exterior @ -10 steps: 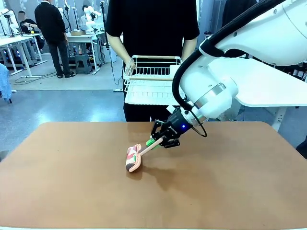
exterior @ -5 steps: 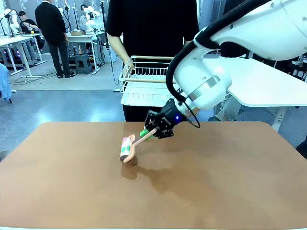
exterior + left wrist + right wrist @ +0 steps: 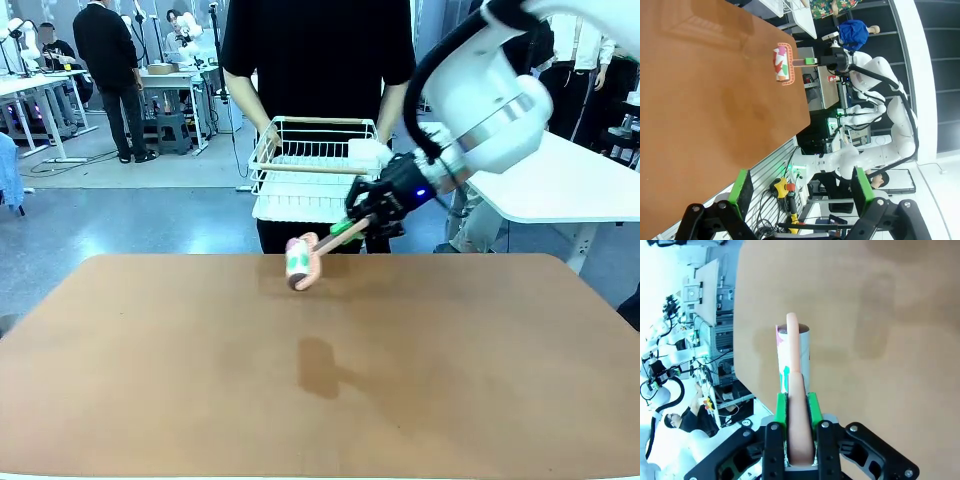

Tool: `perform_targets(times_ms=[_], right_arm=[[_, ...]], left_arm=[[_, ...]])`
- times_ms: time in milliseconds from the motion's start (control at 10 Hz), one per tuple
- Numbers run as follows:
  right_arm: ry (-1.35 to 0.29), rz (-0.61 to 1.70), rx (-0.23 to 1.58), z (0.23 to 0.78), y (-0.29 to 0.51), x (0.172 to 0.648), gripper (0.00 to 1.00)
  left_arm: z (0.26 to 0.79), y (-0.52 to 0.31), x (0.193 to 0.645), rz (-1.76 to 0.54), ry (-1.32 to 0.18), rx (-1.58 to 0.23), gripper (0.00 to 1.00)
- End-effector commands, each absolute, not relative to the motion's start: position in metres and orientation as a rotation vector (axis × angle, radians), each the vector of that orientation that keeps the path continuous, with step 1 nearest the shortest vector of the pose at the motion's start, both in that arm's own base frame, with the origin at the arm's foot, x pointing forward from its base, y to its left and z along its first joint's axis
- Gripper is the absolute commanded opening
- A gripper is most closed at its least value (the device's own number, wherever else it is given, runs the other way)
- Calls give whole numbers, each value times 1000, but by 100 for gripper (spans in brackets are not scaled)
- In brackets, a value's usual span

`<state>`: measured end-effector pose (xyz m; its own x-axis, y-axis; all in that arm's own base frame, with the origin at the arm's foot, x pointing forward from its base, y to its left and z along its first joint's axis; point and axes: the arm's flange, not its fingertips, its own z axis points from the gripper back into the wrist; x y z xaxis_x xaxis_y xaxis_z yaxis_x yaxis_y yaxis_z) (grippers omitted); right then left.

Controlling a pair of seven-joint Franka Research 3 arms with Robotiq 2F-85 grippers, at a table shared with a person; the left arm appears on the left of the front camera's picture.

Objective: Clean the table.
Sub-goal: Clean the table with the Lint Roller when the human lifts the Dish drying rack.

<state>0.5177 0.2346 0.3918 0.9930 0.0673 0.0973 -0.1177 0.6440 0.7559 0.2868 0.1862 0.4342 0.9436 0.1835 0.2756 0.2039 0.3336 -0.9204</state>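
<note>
Holding a pink roller by its handle, the right gripper is squeezed tight on it, up in the air. The brown table lies below, at 6 o'clock from the roller. The left gripper is wide open and holds nothing.

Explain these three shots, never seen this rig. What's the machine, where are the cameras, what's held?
Two white robot arms share a brown table with a person standing opposite, who holds a white wire rack. The front view looks across the table from the robot's side. The other two cameras sit on the wrists, looking along each claw. The right claw is shut on a pink-handled roller, held above the table. The left claw is open and empty.
</note>
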Motion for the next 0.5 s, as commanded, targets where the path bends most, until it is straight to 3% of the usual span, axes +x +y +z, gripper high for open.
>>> perform_targets(times_ms=[0, 400], right_arm=[[-67, 127, 774, 415, 189, 505, 21], [-96, 24, 635, 462, 75, 488, 21]], left_arm=[[434, 189, 285, -34, -377, -1255, 100], [434, 189, 285, -34, -377, -1255, 100]])
